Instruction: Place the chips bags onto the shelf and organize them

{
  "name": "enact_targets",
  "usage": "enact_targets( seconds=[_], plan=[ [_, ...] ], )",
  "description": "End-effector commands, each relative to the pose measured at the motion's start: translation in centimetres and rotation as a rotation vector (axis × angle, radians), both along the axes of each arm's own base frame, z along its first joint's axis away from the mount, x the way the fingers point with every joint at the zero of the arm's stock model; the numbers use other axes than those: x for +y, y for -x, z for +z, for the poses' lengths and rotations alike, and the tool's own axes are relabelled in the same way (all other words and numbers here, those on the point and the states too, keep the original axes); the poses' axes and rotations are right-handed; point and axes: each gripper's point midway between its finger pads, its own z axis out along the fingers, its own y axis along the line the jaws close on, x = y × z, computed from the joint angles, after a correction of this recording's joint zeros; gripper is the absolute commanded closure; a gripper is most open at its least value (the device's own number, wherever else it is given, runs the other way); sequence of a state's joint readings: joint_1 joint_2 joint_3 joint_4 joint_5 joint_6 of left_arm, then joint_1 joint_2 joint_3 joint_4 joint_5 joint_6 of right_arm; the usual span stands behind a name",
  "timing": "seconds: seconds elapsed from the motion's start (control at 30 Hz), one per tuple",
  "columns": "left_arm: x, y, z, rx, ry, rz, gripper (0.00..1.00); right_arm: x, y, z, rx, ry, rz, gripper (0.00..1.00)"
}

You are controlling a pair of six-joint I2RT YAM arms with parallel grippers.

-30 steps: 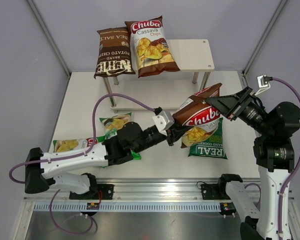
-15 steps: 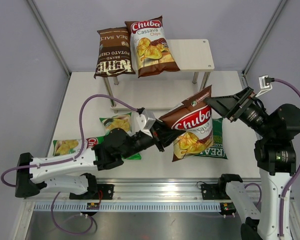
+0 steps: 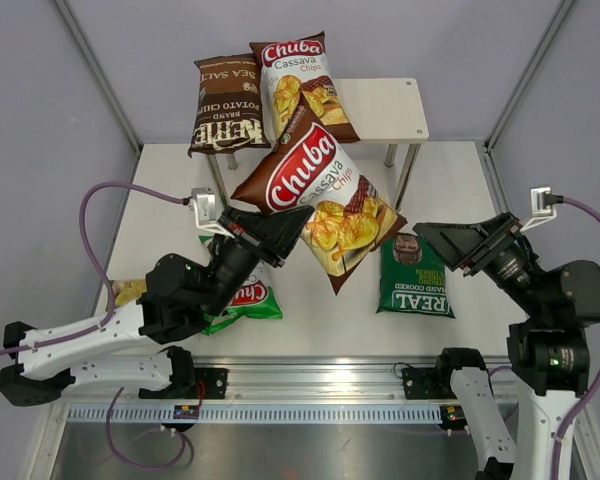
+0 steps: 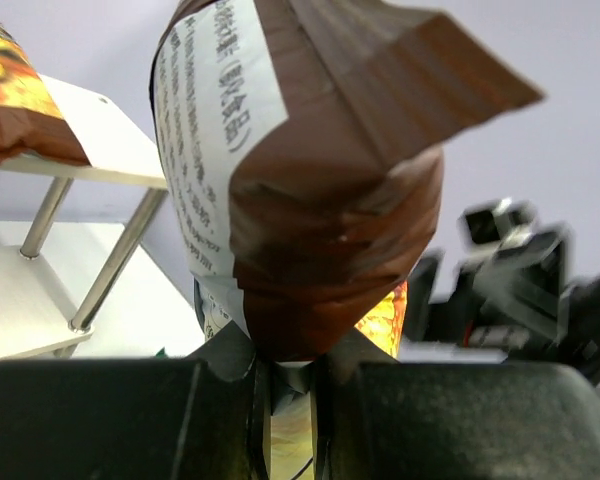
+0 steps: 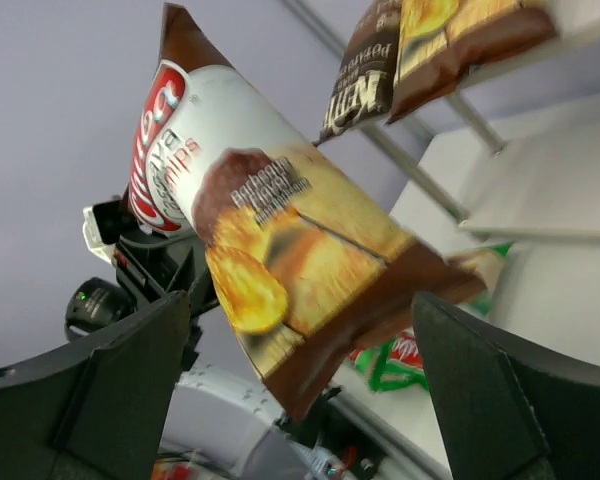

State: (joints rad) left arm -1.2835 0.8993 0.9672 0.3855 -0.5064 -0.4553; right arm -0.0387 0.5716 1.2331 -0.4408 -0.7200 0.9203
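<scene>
Pinching one Chuba Cassava bag (image 3: 315, 190) by its long side edge in the left gripper (image 3: 298, 222), aloft at 6 o'clock of the shelf (image 3: 390, 110), with the right gripper (image 3: 442, 247) spread empty, risking slipping or bumping the shelved bags (image 3: 300, 90).

A white table (image 3: 315, 322) stands between plain grey walls (image 3: 30, 150). A slotted metal rail (image 3: 320, 412) runs along its near edge.

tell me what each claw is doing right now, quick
Left claw: closed on the lifted glossy white-and-brown Chuba Cassava chips bag.
Right claw: open, holding nothing.
</scene>
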Motion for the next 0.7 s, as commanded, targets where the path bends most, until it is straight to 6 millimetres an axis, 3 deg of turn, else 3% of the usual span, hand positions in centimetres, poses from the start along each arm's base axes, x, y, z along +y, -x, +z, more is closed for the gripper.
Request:
enact_targets(
  seconds=[0.0, 0.13, 0.23, 0.37, 0.47, 0.57, 0.67],
  plan=[
    [3.8, -1.3, 6.0, 0.066, 0.267, 0.104, 0.97, 1.9, 0.6, 0.0, 0.049, -0.197, 0.217, 0.01],
    [3.9, -2.1, 8.2, 0.087, 0.373, 0.124, 0.97, 2.2, 0.5, -0.6, 0.024, -0.247, 0.283, 0.01],
    [3.8, -2.1, 10.1, 0.081, 0.468, 0.101, 0.97, 2.2, 1.1, 0.5, -0.001, -0.297, 0.324, 0.00],
    [2.0, -1.6, 11.3, 0.070, 0.539, 0.023, 0.97, 2.0, 1.1, 2.4, -0.059, -0.366, 0.375, 0.00],
    [0.0, -1.9, 10.8, 0.103, 0.556, -0.015, 0.96, 2.0, 2.3, 4.5, -0.162, -0.362, 0.402, 0.00],
    [-1.2, -1.8, 10.5, 0.110, 0.568, -0.051, 0.96, 1.9, 2.2, 5.1, -0.156, -0.355, 0.379, 0.01],
    [-2.4, -1.5, 10.5, 0.121, 0.583, -0.105, 0.95, 1.8, 0.1, 3.3, -0.048, -0.343, 0.310, 0.00]
  ],
)
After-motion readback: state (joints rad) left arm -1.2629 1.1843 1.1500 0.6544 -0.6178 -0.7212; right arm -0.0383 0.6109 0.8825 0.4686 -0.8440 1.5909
